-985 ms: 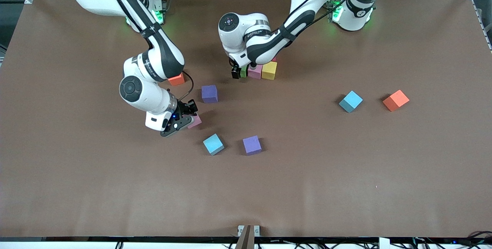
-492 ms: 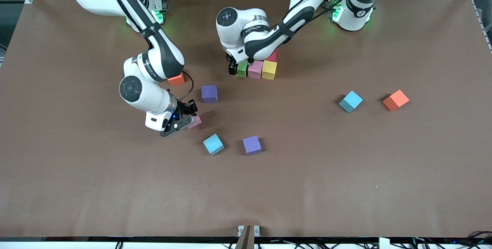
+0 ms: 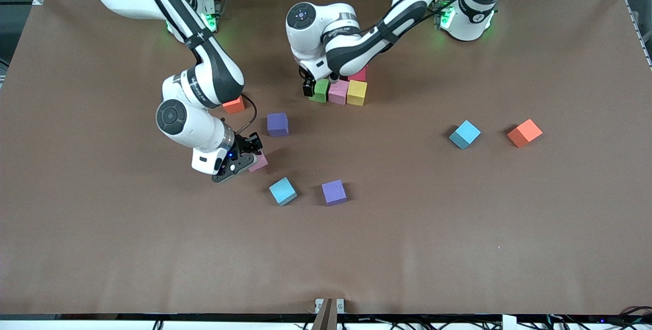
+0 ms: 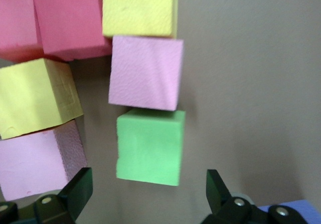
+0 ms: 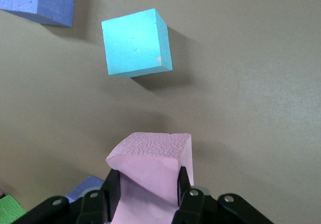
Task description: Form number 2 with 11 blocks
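The number 2 (image 3: pixel 346 88) shows as a tight group of several blocks, partly under the left arm. Its row nearest the front camera is a green block (image 3: pixel 321 90) (image 4: pixel 150 146), a pink block (image 3: pixel 338 92) (image 4: pixel 145 73) and a yellow block (image 3: pixel 356 92) (image 4: pixel 139 8). Red (image 4: pixel 70 20), yellow (image 4: pixel 37 98) and pink (image 4: pixel 35 166) blocks adjoin them. My left gripper (image 3: pixel 308 87) (image 4: pixel 149 194) hangs open over the green block's outer edge, touching nothing. My right gripper (image 3: pixel 249 156) (image 5: pixel 148 184) is shut on a pink block (image 3: pixel 259 162) (image 5: pixel 150 166), well above the table.
Loose on the table are two purple blocks (image 3: pixel 277 124) (image 3: pixel 334 192), a light blue block (image 3: pixel 282 191) (image 5: pixel 136 42) beside the right gripper, another light blue block (image 3: pixel 464 134) and an orange cube (image 3: pixel 524 133) toward the left arm's end. A second orange cube (image 3: pixel 234 104) sits under the right arm.
The left gripper has drawn up and back off the green block, which stays in its row and now shows more. The right gripper with its pink block has barely moved.
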### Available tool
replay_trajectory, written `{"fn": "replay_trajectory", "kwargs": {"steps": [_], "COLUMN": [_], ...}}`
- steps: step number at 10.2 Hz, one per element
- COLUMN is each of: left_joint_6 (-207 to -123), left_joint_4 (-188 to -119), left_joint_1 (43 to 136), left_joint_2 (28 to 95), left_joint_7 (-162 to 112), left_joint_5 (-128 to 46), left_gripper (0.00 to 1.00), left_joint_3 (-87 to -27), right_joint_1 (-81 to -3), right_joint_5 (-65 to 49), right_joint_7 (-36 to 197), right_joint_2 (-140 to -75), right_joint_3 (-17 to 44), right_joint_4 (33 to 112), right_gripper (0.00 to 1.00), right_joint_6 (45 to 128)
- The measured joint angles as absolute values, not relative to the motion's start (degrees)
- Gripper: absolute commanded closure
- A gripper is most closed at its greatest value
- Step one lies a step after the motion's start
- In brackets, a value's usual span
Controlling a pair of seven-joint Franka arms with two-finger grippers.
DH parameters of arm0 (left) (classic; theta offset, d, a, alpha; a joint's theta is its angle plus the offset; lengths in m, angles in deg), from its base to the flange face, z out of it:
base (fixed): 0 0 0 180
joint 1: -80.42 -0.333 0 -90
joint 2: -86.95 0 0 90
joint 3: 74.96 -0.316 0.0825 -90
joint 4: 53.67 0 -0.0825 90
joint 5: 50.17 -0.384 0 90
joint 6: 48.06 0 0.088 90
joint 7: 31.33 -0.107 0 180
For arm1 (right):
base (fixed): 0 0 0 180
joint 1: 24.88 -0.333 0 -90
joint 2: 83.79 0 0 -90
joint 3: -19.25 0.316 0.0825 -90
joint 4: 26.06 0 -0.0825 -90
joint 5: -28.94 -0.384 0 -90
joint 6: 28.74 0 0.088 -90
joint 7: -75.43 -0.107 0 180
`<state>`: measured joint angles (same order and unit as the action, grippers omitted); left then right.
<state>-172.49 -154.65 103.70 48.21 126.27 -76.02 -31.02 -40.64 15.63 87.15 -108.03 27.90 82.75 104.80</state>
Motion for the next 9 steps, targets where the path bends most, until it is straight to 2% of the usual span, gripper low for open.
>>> {"fn": "replay_trajectory", "kwargs": {"steps": [3,6,9], "left_joint_6": [-166.49,-160.27,-157.91], "left_joint_4": [-154.18,-154.29,-155.28], "left_joint_1": [92.64,75.08,56.49], "left_joint_2": [50.78,51.95,52.20], "left_joint_7": [124.23,119.01,107.01], "left_joint_5": [-76.03,-76.10,-76.28], "left_gripper": [0.00,0.00,0.00], "left_joint_3": [-25.80,-20.19,-17.76], "right_joint_1": [-40.56,-40.91,-45.71], "right_joint_5": [15.58,15.58,15.61], "right_joint_7": [86.05,78.23,67.21], "right_joint_2": [-106.96,-103.69,-102.60], "right_joint_3": [27.87,30.17,32.79], "right_joint_4": [82.08,81.88,81.96], "right_gripper": [0.52,0.52,0.54], "right_joint_6": [103.00,100.32,100.15]}}
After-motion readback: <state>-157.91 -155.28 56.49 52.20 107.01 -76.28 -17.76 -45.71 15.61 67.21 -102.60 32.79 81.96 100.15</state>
